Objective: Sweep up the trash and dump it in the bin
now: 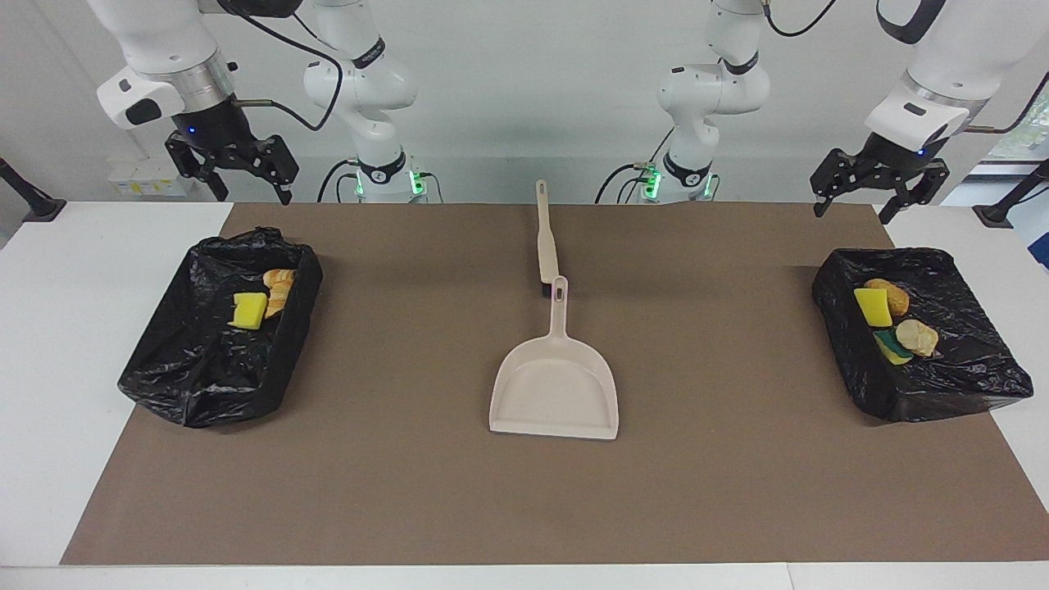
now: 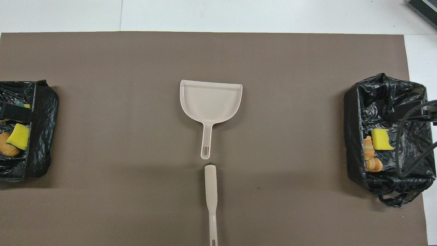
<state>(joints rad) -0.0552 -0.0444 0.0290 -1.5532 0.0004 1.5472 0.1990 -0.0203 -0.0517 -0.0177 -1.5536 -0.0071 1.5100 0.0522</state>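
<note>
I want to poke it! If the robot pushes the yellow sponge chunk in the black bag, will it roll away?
Probably not: the yellow sponge chunk looks blocky with flat sides, so it should slide or flop. It likely squashes, being spongy. The crinkly black bin bag under it would probably snag it.

From overhead I lose part of the bin (image 2: 37, 136) at the left arm's end past the frame edge, and a dark bar hides some scraps (image 2: 15, 136) inside. The brush (image 2: 211, 194) handle's end is cropped too.
</note>
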